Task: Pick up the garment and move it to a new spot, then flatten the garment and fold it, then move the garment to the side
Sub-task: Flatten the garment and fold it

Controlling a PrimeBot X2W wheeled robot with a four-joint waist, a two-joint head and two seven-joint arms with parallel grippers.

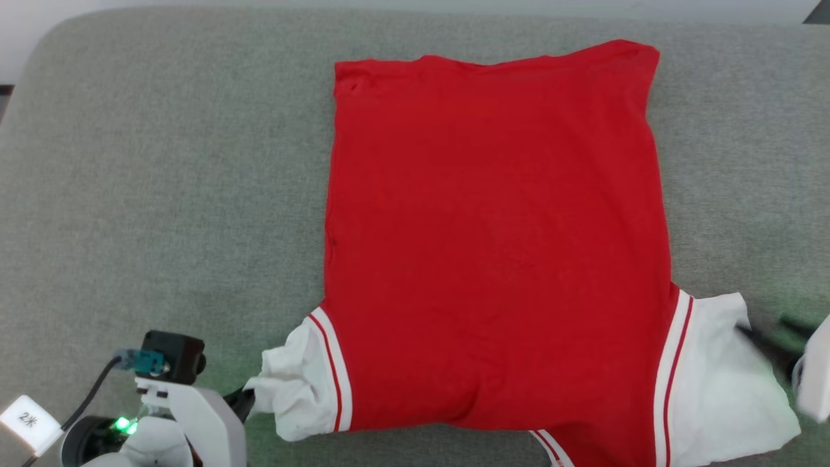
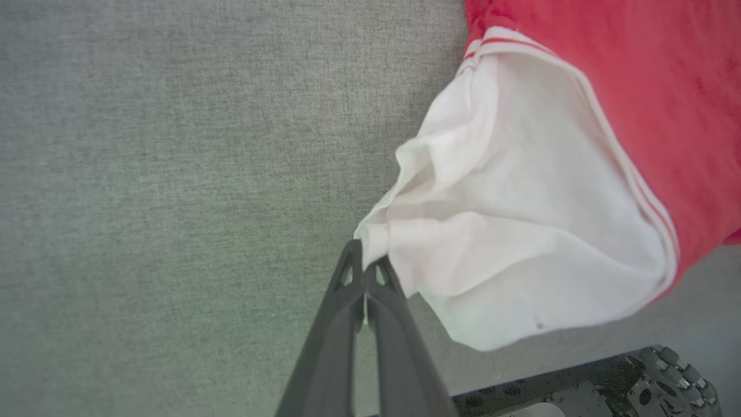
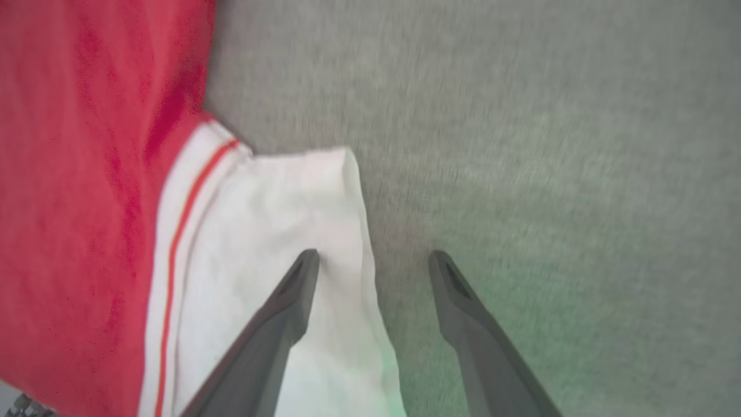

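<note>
The garment (image 1: 493, 240) lies spread flat on the grey cushion, plain red side up, hem far from me; no lettering shows. Its white left sleeve (image 1: 295, 389) (image 2: 521, 231) is bunched, and my left gripper (image 1: 243, 401) (image 2: 365, 263) is shut on that sleeve's outer edge, a sliver of white cloth between the fingers. The white right sleeve (image 1: 726, 376) (image 3: 278, 231) lies flatter. My right gripper (image 1: 765, 337) (image 3: 373, 260) is open at the sleeve's outer edge: one finger is over the white cloth, the other over bare cushion. In the head view it is blurred.
The grey fabric cushion (image 1: 162, 162) stretches wide to the left of the garment and narrower to the right; its rounded far edge runs along the top. A white tag (image 1: 29, 421) and cable sit on my left arm. A dark metal part of the robot (image 2: 608, 382) shows low.
</note>
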